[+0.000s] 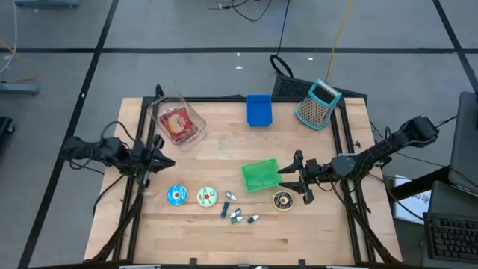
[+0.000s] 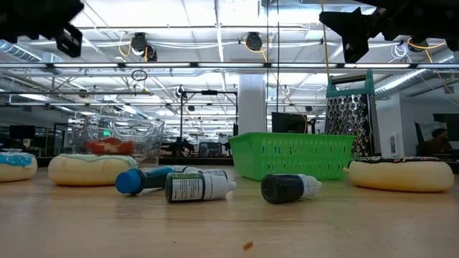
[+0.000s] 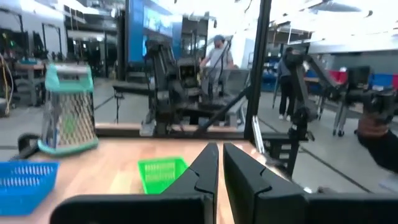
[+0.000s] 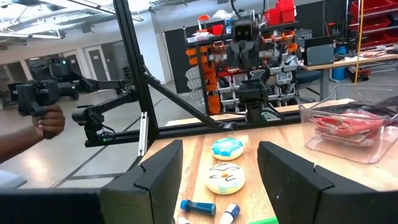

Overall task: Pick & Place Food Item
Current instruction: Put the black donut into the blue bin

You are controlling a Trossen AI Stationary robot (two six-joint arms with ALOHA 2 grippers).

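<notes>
Three donuts lie flat on the wooden table near its front: a blue-iced one, a white-iced one and a chocolate one. A green basket stands at mid-table. My right gripper hovers open above the table, just right of the basket and beyond the chocolate donut, with nothing between its fingers. In the right wrist view the blue donut and the white donut lie ahead of it. My left gripper is shut and empty, held above the table's left edge.
A clear container with red food stands far left, a blue basket and a teal grater along the far edge. Several small bottles lie near the front. A person's hand shows beyond the table.
</notes>
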